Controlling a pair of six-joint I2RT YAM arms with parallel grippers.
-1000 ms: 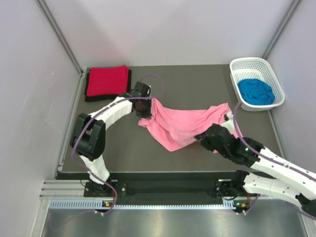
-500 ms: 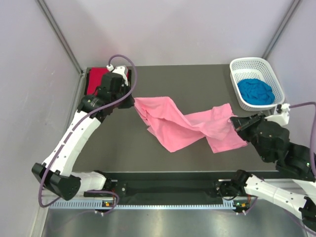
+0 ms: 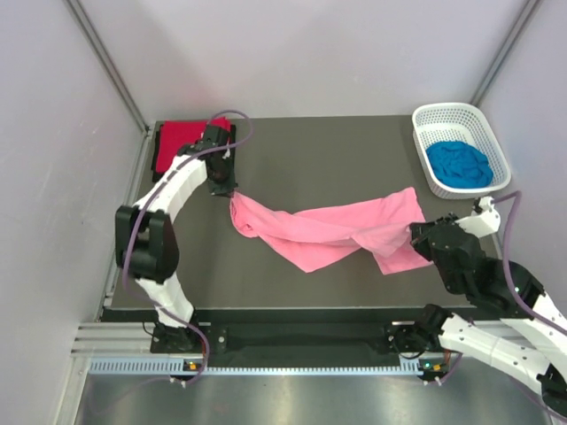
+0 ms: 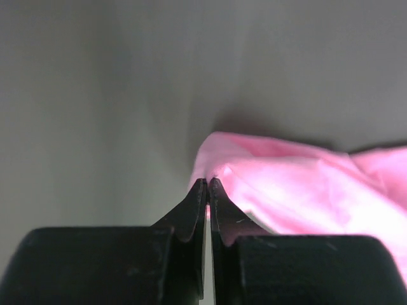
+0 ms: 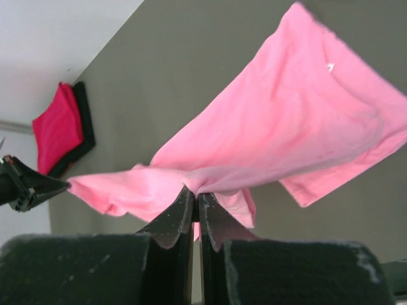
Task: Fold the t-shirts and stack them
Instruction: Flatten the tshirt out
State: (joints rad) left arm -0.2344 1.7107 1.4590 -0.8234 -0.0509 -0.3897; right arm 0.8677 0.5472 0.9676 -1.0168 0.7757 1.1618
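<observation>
The pink t-shirt [image 3: 332, 232] hangs stretched across the middle of the table between both grippers. My left gripper [image 3: 227, 191] is shut on its left end, and the left wrist view shows the cloth [image 4: 299, 187] pinched at the fingertips [image 4: 208, 184]. My right gripper [image 3: 415, 234] is shut on its right end; the right wrist view shows the shirt [image 5: 267, 143] bunched at the tips [image 5: 195, 196]. The red t-shirt [image 3: 180, 142] lies folded on the black one [image 3: 158, 168] at the back left corner. The blue t-shirt [image 3: 458, 164] is crumpled in the basket.
The white lattice basket [image 3: 443, 117] stands at the back right corner. Grey walls close in the table on the left, back and right. The red and black stack also shows in the right wrist view [image 5: 60, 124].
The left arm has swung up and out, raising its end of the pink shirt. The right gripper has shifted right. The shirt is now held higher and stretched wider.
</observation>
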